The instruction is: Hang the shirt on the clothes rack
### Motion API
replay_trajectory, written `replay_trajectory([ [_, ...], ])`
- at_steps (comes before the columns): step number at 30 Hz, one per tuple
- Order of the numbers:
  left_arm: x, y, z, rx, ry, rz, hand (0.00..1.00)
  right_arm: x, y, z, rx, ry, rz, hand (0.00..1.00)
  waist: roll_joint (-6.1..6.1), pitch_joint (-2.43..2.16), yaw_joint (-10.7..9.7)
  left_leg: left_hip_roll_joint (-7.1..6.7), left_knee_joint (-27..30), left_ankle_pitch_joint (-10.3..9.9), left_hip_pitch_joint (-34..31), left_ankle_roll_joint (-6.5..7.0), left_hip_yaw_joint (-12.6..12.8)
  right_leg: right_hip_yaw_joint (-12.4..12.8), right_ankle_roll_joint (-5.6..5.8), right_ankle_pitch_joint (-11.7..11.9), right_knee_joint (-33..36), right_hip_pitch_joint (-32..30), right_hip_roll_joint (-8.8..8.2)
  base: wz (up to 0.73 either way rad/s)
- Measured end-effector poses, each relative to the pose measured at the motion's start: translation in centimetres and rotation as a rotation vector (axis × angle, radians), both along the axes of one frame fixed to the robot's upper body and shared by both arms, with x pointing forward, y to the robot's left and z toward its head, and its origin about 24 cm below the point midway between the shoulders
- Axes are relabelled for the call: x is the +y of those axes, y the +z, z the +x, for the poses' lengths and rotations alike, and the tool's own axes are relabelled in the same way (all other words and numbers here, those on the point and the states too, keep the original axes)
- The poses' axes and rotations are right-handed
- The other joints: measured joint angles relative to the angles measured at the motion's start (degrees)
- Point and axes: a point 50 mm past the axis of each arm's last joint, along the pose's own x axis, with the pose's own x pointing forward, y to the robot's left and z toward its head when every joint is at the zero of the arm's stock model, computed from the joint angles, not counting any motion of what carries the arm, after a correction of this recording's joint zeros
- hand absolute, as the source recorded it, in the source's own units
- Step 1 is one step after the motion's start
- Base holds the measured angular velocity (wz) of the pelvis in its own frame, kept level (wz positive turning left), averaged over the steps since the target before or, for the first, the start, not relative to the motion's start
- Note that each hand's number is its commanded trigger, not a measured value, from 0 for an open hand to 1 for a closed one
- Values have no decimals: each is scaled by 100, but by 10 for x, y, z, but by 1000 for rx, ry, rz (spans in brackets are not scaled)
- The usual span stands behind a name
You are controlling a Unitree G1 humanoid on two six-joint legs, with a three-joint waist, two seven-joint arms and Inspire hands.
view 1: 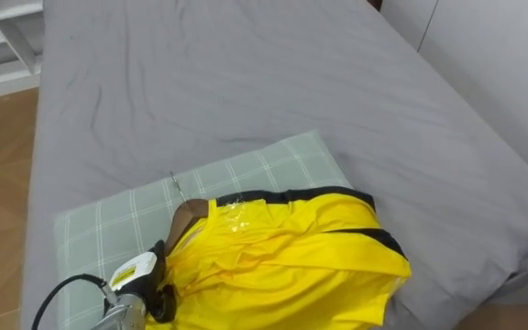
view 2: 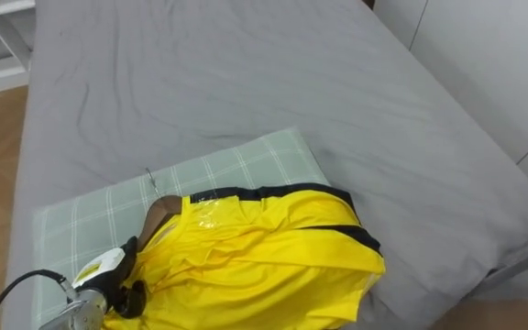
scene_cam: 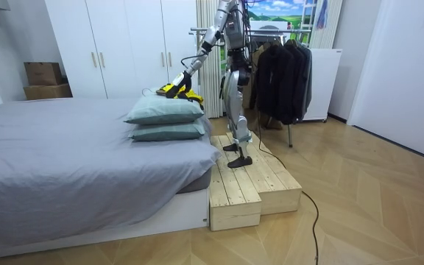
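- Yellow garment with black trim lies crumpled on a pale checked pillow at the near edge of the grey bed; we place it at 6 o'clock in the eye views.
- Our left hand sits at the garment's 9 o'clock edge, touching the cloth. It is half buried in the folds, so we cannot tell whether it is grasping the cloth or only resting against it.
- From that hand the garment spreads towards 3 o'clock, and its long axis runs roughly 9 to 3 across the pillow.
- A thin metal hook pokes out at about 12 o'clock from the hand, by a brown patch at the neck opening; we take it for a hanger inside the collar.
- In the room view we stand on a wooden platform beside the bed, left arm stretched over the stacked pillows, with the clothes rack and its dark clothes behind us.
- We judge that the left arm is the one placed to lift, and the hanging itself is not yet begun.
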Motion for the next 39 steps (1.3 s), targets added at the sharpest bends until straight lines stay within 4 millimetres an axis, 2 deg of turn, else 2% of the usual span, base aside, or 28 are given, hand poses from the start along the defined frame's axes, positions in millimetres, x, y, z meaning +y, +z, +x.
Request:
replay_trajectory([
  [30, 18, 2, -2, 52, 12, 22, 0, -2, 0, 0, 5, -10, 5, 0, 40, 16, -80, 5, -5, 6, 35, 9, 86, 80, 1, -1, 43, -28, 2, 0],
  [39, 16, 10, 8, 26, 3, 22, 0, -4, 0, -1, 4, -16, -19, 0, 75, 37, -81, 8, 11, 5, 40, 9, 91, 83, 1, 0, 47, -11, 5, 0],
])
